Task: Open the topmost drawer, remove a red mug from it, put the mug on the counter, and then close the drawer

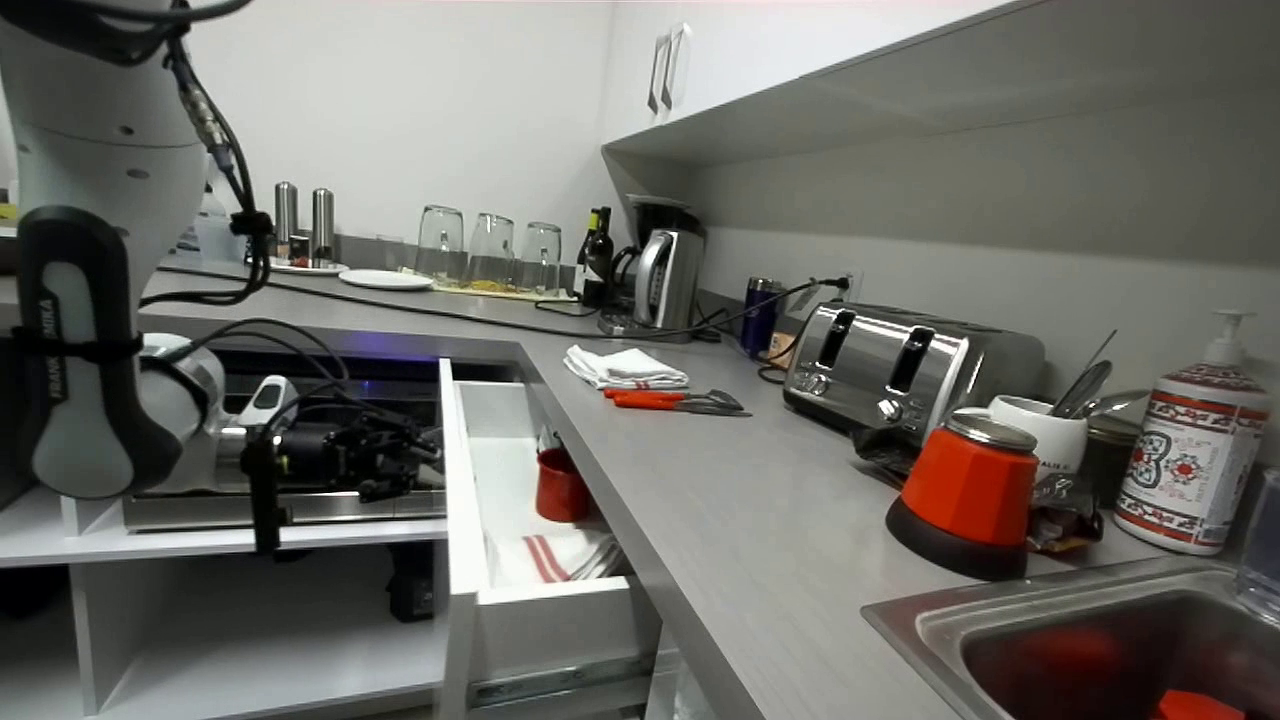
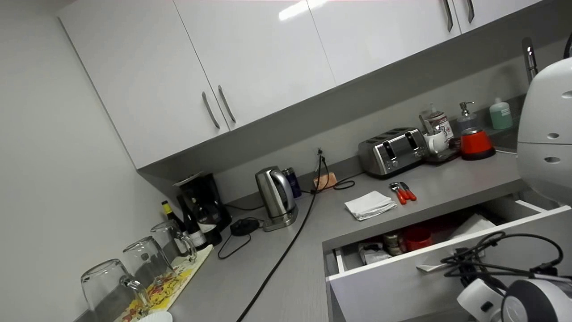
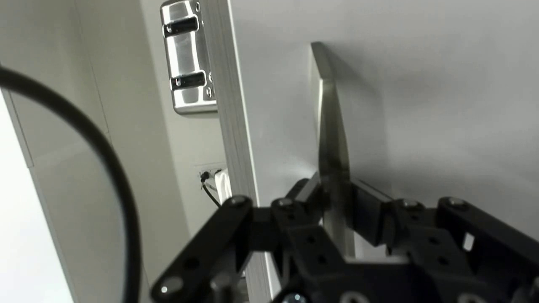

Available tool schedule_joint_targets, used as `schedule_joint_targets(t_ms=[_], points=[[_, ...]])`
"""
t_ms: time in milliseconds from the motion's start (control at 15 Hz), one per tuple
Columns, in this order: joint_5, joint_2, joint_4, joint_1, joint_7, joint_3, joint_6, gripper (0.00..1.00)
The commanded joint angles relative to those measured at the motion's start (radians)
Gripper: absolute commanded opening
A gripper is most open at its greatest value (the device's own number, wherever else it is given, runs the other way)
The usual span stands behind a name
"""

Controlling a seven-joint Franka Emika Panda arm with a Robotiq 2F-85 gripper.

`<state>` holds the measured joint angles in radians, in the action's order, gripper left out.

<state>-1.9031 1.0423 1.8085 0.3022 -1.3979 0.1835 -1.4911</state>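
Grey counter (image 1: 720, 480) | open white drawer (image 2: 397, 286), slim metal handle (image 3: 331, 126) | red mug (image 1: 562, 487) inside

The topmost drawer (image 1: 510, 480) stands open below the counter (image 1: 700, 470), a red mug (image 1: 562, 490) and striped cloth (image 1: 550, 557) inside.

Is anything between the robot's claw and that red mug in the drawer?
Yes, the drawer front. The gripper is clamped on its outer handle, while the red mug sits inside, behind that front.
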Motion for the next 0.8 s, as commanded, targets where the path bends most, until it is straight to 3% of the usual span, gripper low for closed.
schedule_joint_targets(t_ms=[0,200,533,600,733], points=[[0.03,-0.069,0.074,0.021,-0.002,0.069,0.038,0.03],[0.098,-0.091,0.047,0.004,0.03,0.116,0.011,0.03],[0.134,-0.17,0.091,-0.024,0.087,0.125,-0.101,0.03],[0.127,-0.195,0.123,-0.025,0.09,0.124,-0.127,0.35],[0.107,-0.238,0.187,-0.033,0.094,0.127,-0.181,0.43]])
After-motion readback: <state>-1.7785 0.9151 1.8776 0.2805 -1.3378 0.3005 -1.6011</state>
